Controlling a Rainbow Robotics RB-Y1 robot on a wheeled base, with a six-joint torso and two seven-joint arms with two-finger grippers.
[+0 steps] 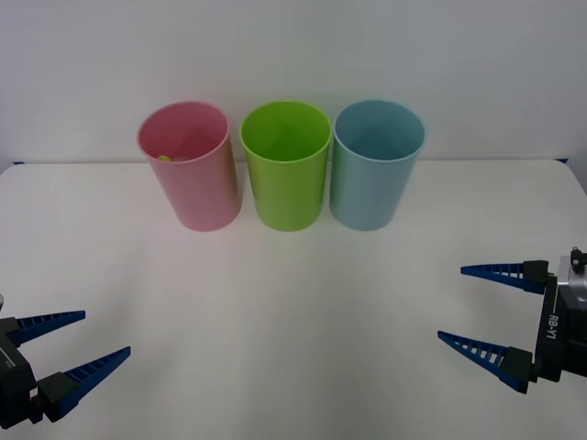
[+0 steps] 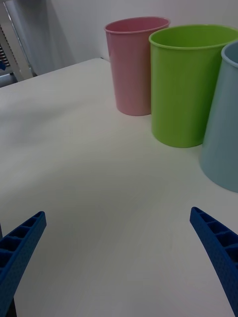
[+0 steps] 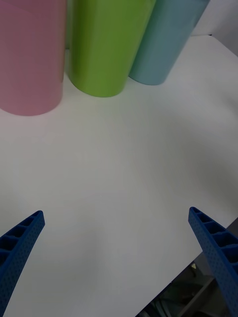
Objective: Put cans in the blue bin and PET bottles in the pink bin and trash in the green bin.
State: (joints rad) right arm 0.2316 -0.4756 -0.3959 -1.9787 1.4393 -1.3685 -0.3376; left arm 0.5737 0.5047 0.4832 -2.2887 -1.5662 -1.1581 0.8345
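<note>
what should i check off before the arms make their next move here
1. Three bins upright in a row at the back of the table: pink bin, green bin, blue bin: ok.
2. Left gripper fingers open, holding nothing, raised near the table's front left: ok.
3. Right gripper fingers open, holding nothing, near the front right: ok.
4. Bottle in the pink bin: a small yellow-green bit shows just inside its rim, but what it belongs to: cannot tell.
5. Contents of the green and blue bins, from the front view: cannot tell.
</note>
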